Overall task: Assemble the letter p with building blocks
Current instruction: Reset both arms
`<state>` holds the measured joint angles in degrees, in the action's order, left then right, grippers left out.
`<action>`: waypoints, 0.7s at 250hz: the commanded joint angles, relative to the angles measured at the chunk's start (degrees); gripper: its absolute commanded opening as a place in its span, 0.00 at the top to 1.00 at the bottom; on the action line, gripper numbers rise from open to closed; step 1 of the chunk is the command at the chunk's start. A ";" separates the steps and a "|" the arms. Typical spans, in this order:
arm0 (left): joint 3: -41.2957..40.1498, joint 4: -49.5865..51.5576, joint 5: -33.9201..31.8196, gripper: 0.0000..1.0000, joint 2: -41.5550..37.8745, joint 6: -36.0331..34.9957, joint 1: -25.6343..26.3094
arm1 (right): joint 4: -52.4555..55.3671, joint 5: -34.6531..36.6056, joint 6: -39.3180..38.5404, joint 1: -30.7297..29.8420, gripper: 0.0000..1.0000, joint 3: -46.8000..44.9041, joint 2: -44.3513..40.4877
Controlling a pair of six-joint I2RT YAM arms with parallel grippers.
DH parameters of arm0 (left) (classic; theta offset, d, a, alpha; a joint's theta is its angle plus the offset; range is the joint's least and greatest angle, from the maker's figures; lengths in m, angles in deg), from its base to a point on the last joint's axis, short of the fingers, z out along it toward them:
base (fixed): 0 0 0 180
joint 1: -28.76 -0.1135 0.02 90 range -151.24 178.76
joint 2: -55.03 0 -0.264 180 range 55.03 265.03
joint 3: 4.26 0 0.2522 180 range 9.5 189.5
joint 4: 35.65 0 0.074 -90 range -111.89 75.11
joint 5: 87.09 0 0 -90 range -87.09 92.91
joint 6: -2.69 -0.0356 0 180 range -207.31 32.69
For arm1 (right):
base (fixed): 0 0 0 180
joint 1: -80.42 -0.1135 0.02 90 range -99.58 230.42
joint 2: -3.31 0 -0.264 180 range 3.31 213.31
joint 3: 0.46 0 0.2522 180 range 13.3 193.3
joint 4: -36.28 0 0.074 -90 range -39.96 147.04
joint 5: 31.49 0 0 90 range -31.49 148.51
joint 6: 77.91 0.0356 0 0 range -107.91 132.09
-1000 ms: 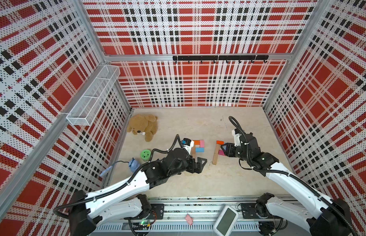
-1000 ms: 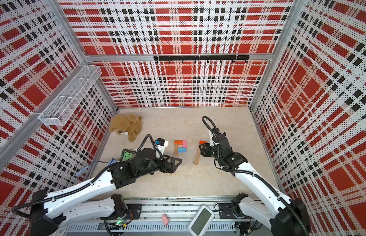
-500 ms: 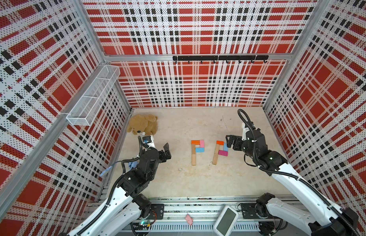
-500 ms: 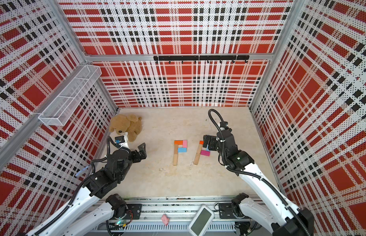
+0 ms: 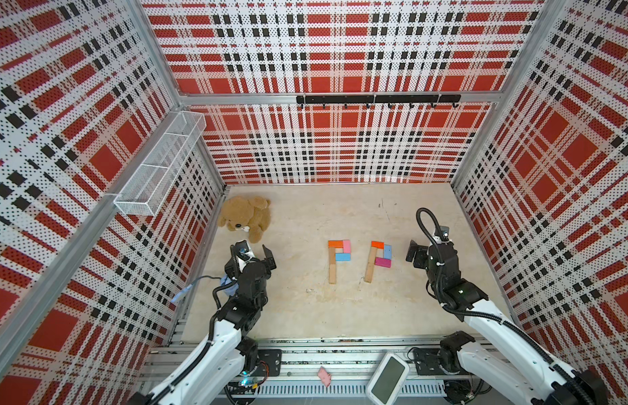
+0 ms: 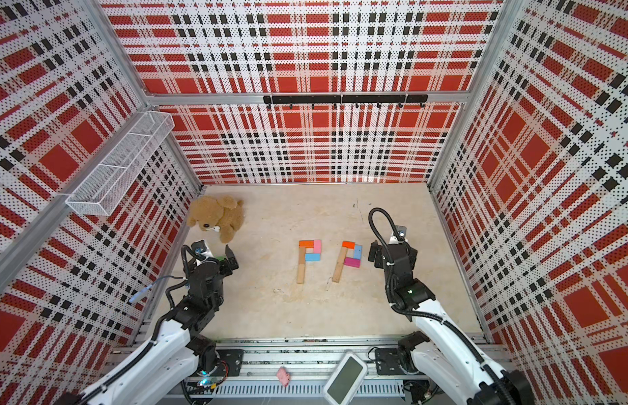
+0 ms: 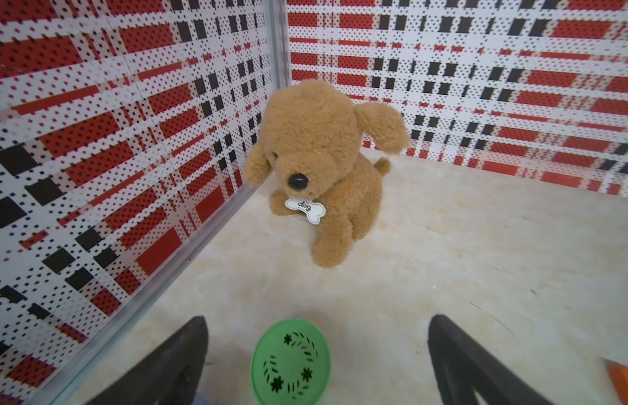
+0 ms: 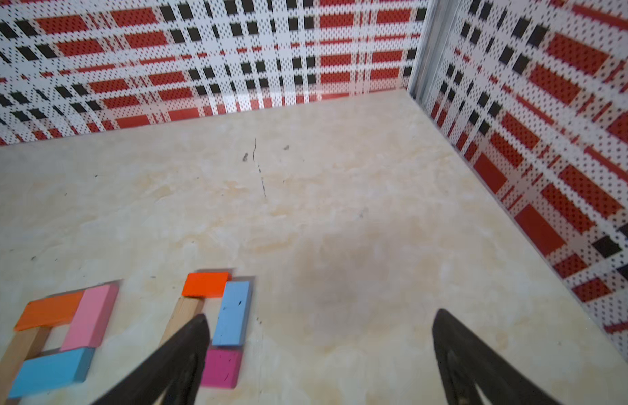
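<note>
The small flat building blocks point(image 5: 342, 257), tan, orange, pink and blue, lie as two Ps on the pale table point(image 5: 305, 315). The left gripper point(image 7: 318, 316) and the right gripper point(image 8: 319, 317) gape wide and hold nothing. The job looks done; next they just need to back away.

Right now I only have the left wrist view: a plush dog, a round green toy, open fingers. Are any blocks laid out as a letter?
Observer: Yes. Two block letters lie flat, side by side: a straight P and a slanted P.
Operator: What is the slanted one built from?
Observer: A tan stem, an orange top, a light blue side and a magenta bottom.
Operator: Is the right arm holding anything?
Observer: No. The right gripper is open and empty, beside that letter.
</note>
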<state>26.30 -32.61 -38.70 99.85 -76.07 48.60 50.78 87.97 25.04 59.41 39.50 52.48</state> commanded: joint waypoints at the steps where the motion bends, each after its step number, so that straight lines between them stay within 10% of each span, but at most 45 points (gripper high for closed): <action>1: 1.04 -10.79 0.21 0.01 6.42 -3.84 -1.50 | -18.84 -1.26 -6.62 4.76 0.00 -4.08 0.30; 97: 2.15 -45.70 1.16 0.01 38.52 -19.56 -2.87 | -41.24 -7.62 -14.97 15.04 0.00 -7.07 23.45; 119: -1.88 -66.80 3.85 0.01 47.30 -22.62 -3.26 | -48.97 -10.65 -15.08 15.98 0.00 -9.60 25.61; 175: -0.99 -54.79 19.37 0.01 42.85 -13.79 -11.95 | -61.18 -16.79 -14.09 18.55 0.00 -9.68 36.13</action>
<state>25.77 -82.71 -29.56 143.43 -93.27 41.34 4.33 75.46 12.48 77.31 29.68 82.77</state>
